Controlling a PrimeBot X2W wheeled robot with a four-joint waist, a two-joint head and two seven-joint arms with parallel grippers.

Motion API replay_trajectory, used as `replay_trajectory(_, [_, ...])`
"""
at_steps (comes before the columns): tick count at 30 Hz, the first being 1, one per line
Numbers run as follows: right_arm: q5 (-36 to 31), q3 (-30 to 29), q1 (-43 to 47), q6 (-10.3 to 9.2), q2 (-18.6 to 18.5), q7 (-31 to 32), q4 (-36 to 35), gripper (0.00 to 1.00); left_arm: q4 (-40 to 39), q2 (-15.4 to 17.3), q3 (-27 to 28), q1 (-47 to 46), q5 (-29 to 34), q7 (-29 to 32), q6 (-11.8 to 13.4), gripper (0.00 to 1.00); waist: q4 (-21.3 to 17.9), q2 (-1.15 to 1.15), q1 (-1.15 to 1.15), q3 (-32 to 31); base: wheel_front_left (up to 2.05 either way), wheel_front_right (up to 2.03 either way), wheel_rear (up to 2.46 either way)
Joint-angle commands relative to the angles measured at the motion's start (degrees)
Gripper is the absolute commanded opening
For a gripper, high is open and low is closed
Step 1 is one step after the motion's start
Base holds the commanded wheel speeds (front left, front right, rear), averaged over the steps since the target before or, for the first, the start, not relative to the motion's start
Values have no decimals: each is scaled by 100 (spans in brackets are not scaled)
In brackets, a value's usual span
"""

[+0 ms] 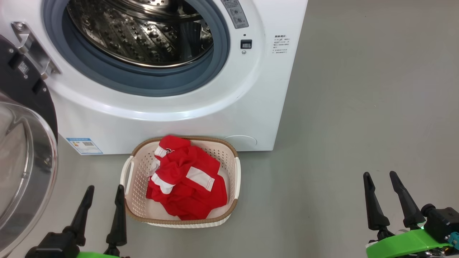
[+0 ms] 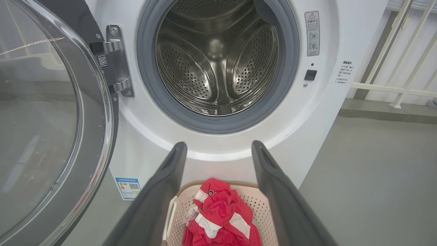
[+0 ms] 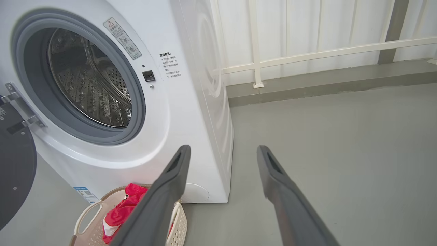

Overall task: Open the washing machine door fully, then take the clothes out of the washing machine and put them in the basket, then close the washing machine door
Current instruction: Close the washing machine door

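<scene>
The washer point(image 1: 172, 114) stands on the grey floor point(image 1: 340, 125) with its door point(image 1: 25, 161) wide open. The door hangs from the hinge at 9 o'clock of the opening, its glass bowl bulging toward the robot. Inside the grey ring the drum point(image 1: 143, 32) shows its perforated steel. The basket point(image 1: 224, 157) sits on the floor at 6 o'clock of the opening, close against the washer's base; whether they touch I cannot tell. The clothes point(image 1: 186, 182), red with white panels, lie heaped inside it, one fold up against the rim at 12 o'clock. The left gripper point(image 1: 104, 187) hangs at 7 o'clock in the head view, with one fingertip just beside the basket's 9 o'clock side. Its jaws are spread wide and grip nothing. The right gripper point(image 1: 379, 173) hangs at 4 o'clock, over the floor and well apart from the basket, its jaws likewise spread wide and free.
</scene>
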Motion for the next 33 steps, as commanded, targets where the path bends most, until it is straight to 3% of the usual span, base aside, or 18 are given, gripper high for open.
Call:
replay_trajectory(1, [-44,137,-88,43,-74,-36,-132,100,-129,41,193,-77,48,-29,-32,100,4,0,0,-9,0,0,0])
replay_trajectory(16, [-69,183,-21,43,-74,-36,-114,100,-53,25,145,-82,65,-29,-32,100,227,0,0,-73,0,0,0])
replay_trajectory(21, [-88,248,19,43,-81,-36,-76,100,29,17,135,-40,-19,-29,-32,100,553,0,0,-157,0,0,0])
replay_trajectory(33, [-39,498,84,43,-226,-36,20,100,150,15,30,232,-369,-29,11,100,1751,0,0,-408,0,0,0])
